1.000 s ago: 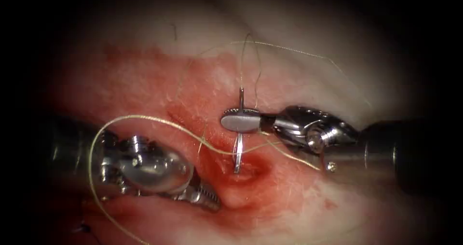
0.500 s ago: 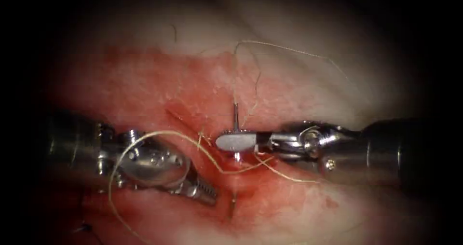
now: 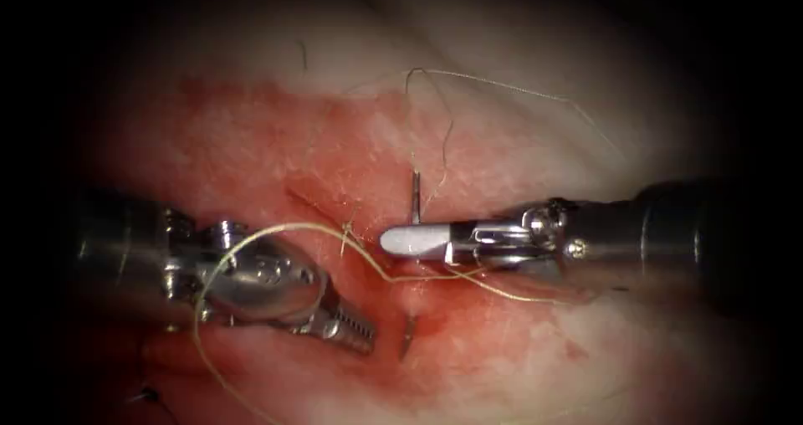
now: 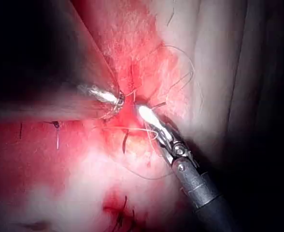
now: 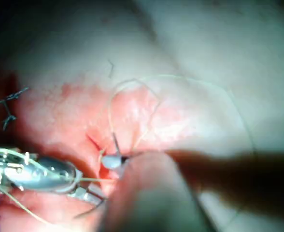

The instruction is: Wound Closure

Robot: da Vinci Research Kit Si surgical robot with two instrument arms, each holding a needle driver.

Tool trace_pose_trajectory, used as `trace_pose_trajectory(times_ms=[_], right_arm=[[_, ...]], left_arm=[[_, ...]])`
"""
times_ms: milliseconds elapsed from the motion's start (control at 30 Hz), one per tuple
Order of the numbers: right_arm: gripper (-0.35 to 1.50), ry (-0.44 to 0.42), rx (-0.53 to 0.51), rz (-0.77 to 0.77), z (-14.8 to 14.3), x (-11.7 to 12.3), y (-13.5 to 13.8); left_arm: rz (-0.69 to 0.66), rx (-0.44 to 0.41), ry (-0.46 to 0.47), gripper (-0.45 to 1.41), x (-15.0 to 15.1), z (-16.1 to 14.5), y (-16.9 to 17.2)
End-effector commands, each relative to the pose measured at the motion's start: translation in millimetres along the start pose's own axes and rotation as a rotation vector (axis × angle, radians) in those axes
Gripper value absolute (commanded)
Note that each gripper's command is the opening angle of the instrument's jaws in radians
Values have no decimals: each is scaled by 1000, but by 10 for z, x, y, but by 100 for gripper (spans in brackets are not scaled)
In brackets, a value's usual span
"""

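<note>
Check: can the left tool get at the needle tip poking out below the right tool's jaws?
Probably yes. The left tool lies just left of the exposed needle tip, with bare tissue between them. The right tool grips the needle higher up, and the thread drapes over the left tool's wrist.

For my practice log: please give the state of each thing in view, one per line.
Right claw: shut on the needle near its thread end.
Left claw: holds nothing.
Needle: in the tissue, tip out.
Thread: slack, looped over the left tool.
Cut: open.
</note>
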Motion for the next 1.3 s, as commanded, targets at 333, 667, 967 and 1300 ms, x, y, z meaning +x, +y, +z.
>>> trace_pose_trajectory(times_ms=[333, 667, 967, 1300], right_arm=[[125, 96, 1, -651, 9, 32, 1], [130, 115, -24, -702, -16, 55, -1], [128, 115, -24, -703, -16, 54, 0], [128, 117, -26, -703, -19, 53, 0]], left_arm=[[349, 50, 65, 42, 22, 2, 35], [560, 187, 193, 47, 41, -11, 28], [563, 238, 193, 47, 41, -9, 21], [558, 241, 257, 32, 49, 9, 19]])
